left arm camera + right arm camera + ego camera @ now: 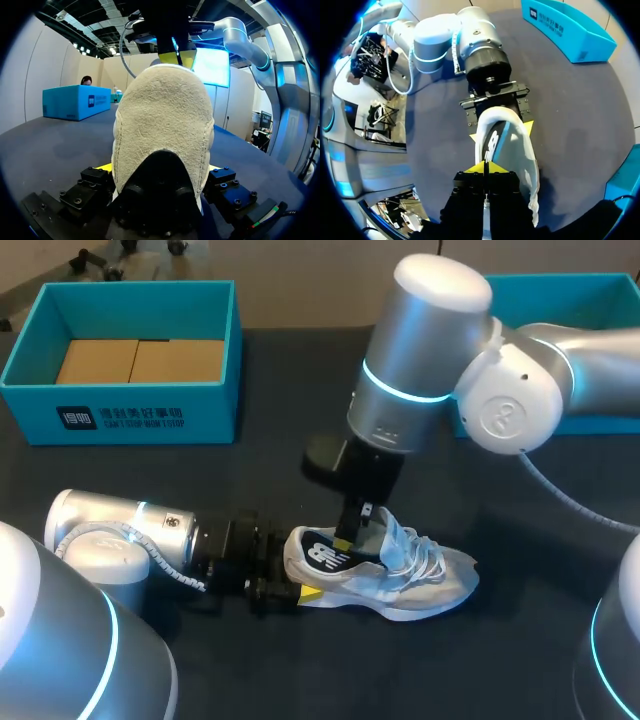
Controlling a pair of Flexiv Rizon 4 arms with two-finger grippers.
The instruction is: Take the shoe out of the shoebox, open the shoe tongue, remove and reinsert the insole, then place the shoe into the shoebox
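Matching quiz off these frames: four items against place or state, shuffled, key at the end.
1. shoe
2. left gripper
3. right gripper
4. shoebox

A. shut on the shoe from two sides
B. at the far left, cardboard inside
C. on the table, out of the box
D. yellow tips together at the shoe's opening

Pairs: 1-C, 2-A, 3-D, 4-B

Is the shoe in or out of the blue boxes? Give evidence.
Out: the shoe sits on the table, clear of the left box and right box.
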